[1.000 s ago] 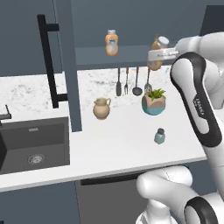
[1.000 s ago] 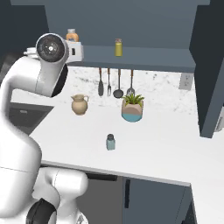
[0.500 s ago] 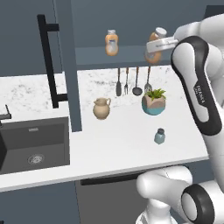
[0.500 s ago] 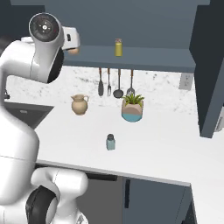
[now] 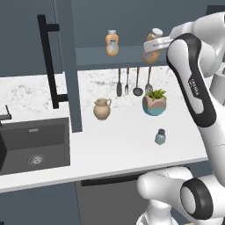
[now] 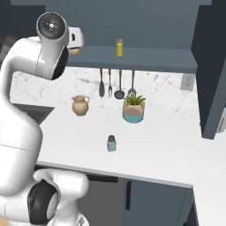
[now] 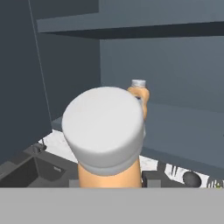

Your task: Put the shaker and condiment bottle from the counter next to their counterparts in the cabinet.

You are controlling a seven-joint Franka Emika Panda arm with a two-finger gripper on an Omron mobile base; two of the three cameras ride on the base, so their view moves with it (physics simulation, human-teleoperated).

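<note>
Raised and carried toward the dark slate-blue cabinet shelf point(image 5: 127, 55), the small orange whitish-capped condiment bottle point(image 5: 151, 45) is clamped in the gripper point(image 5: 154, 43), right of its counterpart point(image 5: 112, 42); light, rigid, smooth, best gripped mid-body.

Counter point(image 5: 132, 140): plain white, smooth. Cabinet point(image 5: 68, 66) above: matt slate-blue. Held condiment bottle point(image 7: 107, 144): orange plastic, matt whitish cap.

Shaker point(image 5: 160, 137), jug point(image 5: 101, 108), plant point(image 5: 154, 102) on counter point(image 5: 118, 145)
</note>
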